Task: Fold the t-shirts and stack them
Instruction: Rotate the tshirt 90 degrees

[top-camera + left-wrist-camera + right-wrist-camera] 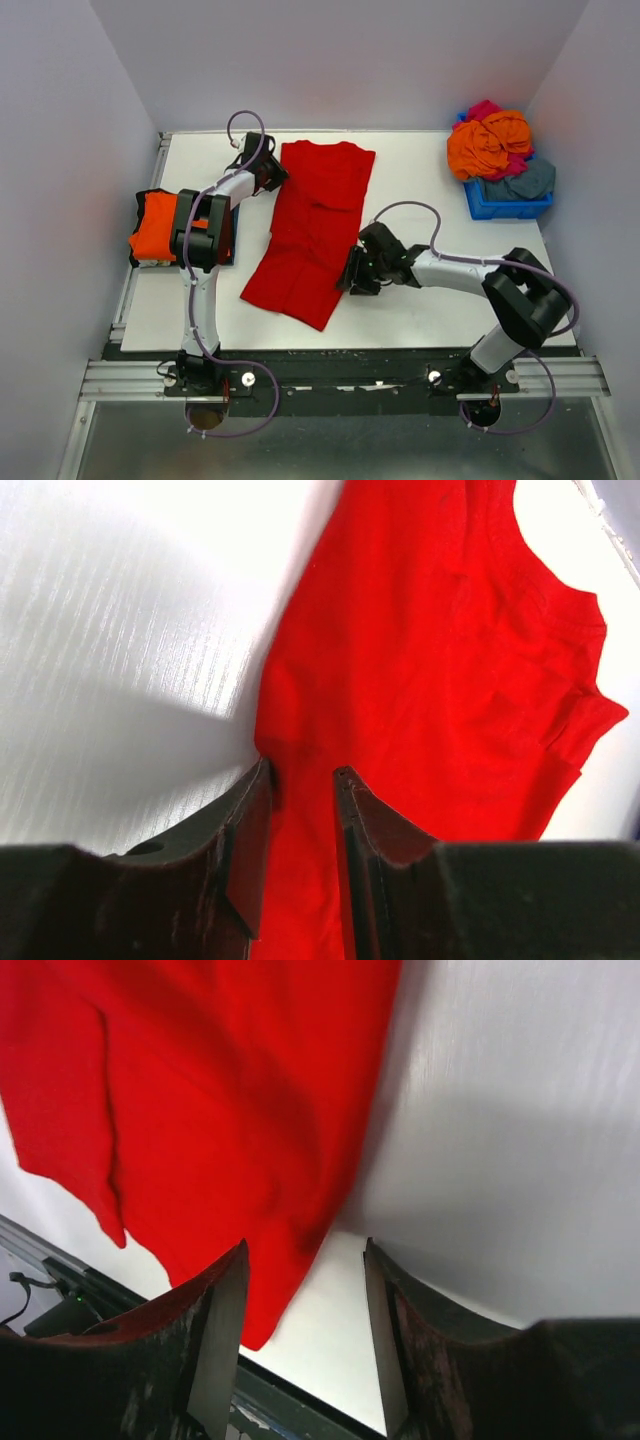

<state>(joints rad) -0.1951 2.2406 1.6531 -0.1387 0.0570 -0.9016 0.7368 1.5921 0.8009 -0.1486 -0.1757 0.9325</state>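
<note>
The red t-shirt [315, 220] lies flat in the middle of the table, folded into a long strip that runs from the far centre to the near left. My left gripper [275, 175] is low at its far left edge. In the left wrist view this gripper [302, 772] has a narrow gap, with the red cloth [430, 660] lying between the fingers. My right gripper [350, 278] is at the shirt's near right edge. In the right wrist view it [305, 1250] is open, and the shirt's hem [200, 1090] reaches just inside its left finger.
A folded orange t-shirt [155, 225] lies on a dark layer at the table's left edge, beside my left arm. A blue bin [505, 205] at the far right holds crumpled orange [487, 143], magenta [485, 108] and grey-blue [530, 180] shirts.
</note>
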